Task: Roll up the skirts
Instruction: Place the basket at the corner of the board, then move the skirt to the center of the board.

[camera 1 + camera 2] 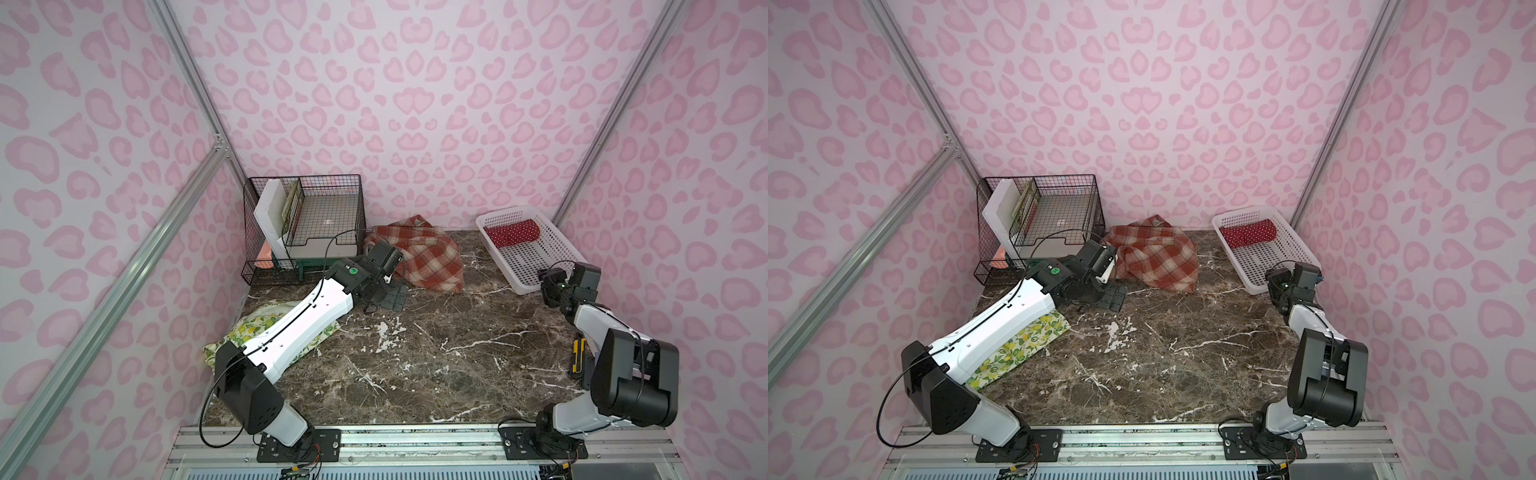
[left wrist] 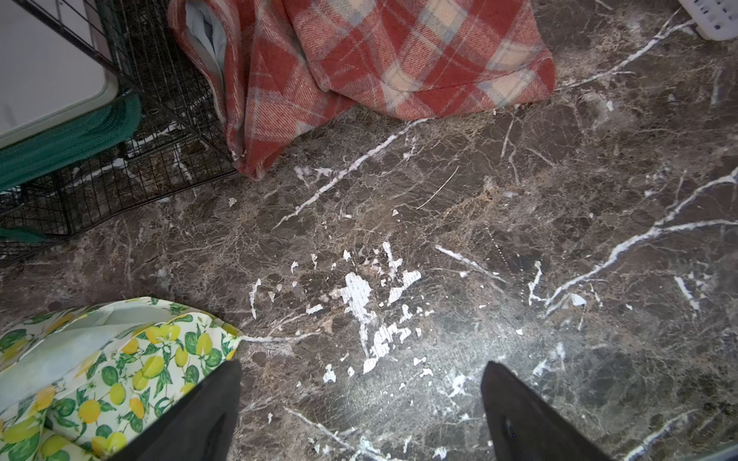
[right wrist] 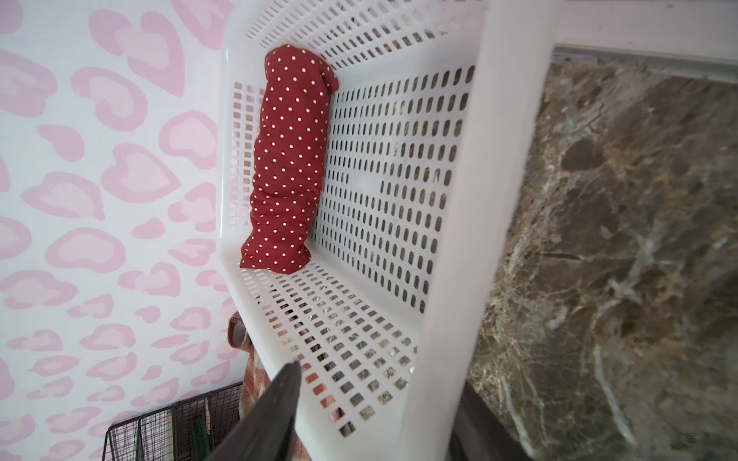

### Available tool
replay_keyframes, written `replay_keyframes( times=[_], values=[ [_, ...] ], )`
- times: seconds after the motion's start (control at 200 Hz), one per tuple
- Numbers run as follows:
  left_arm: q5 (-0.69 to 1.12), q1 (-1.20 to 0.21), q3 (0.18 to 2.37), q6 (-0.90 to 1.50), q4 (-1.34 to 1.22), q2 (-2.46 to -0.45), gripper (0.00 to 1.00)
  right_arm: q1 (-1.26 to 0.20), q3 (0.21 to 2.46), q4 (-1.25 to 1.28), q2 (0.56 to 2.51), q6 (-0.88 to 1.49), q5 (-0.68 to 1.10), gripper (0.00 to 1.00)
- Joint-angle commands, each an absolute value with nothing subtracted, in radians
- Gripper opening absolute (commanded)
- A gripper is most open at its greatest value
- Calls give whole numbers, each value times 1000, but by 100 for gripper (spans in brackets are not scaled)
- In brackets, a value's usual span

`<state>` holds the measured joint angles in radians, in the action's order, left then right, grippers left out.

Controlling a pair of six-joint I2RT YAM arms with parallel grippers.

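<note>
A red polka-dot skirt (image 1: 513,233) (image 3: 287,159) lies rolled at the far end of the white perforated basket (image 1: 536,266) (image 3: 507,159). A rust-red and beige plaid skirt (image 1: 424,253) (image 2: 359,60) lies crumpled at the back middle of the table. The lemon-print skirt (image 1: 1025,340) (image 2: 120,359) lies at the left, partly under my left arm. My left gripper (image 1: 388,295) (image 2: 361,365) hangs open over bare marble between those two skirts, holding nothing. My right gripper (image 1: 548,282) (image 3: 379,383) is at the basket's near corner, jaws apart with the rim between them.
A black wire rack (image 1: 307,216) holding a white box stands at the back left, close to the plaid skirt. A yellow-and-black tool (image 1: 578,353) lies at the table's right edge. Pink-patterned walls enclose three sides.
</note>
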<state>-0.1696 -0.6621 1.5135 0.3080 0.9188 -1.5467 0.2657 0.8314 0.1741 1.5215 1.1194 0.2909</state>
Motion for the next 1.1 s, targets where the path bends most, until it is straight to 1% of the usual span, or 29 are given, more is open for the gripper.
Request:
replay_keyframes(
  times=[0.0,0.075,0.205,0.285,0.335,0.365,0.415,0.45,0.505,0.54,0.6,0.66,0.695,0.765,0.82,0.87,0.93,0.97,1.01,1.095],
  values=[
    [-146,-658,1494,319,884,-1517,98,249,838,156,1494,1055,354,60],
    [-129,-628,1461,340,849,-1476,98,199,864,58,1447,952,329,61],
    [10,-502,1335,408,776,-1377,98,55,904,-110,1359,746,250,62],
    [88,-414,1261,448,711,-1304,98,-70,936,-196,1344,617,174,63],
    [123,-369,1227,467,678,-1266,98,-117,959,-254,1348,598,70,63],
    [127,-353,1218,469,670,-1256,98,-121,953,-252,1351,595,46,58],
    [125,-340,1227,465,685,-1254,98,-86,945,-252,1365,591,33,49],
    [129,-336,1238,465,698,-1257,98,-56,942,-260,1376,596,14,48],
    [136,-336,1246,463,715,-1258,98,-27,928,-238,1379,578,72,50],
    [130,-336,1249,463,723,-1255,98,-46,925,-226,1374,575,76,49],
    [110,-334,1238,459,721,-1241,98,-124,933,-190,1362,538,77,46],
    [87,-328,1223,456,710,-1228,98,-203,967,-161,1382,537,90,35],
    [82,-321,1216,456,708,-1226,98,-262,1003,-162,1408,522,70,33],
    [65,-303,1208,470,711,-1231,96,-383,1090,-199,1478,478,-44,32],
    [71,-278,1200,490,708,-1235,94,-444,1135,-178,1545,455,-67,32],
    [87,-252,1183,511,692,-1231,94,-453,1171,-149,1632,446,-20,32],
    [98,-215,1168,544,674,-1233,93,-446,1287,-182,1785,408,54,35],
    [112,-195,1166,559,673,-1236,93,-449,1351,-204,1890,396,59,39],
    [121,-183,1165,563,674,-1237,93,-453,1465,-227,1984,394,66,41],
    [118,-174,1162,557,686,-1229,94,-451,1622,-269,2144,433,57,45]
  ],
)
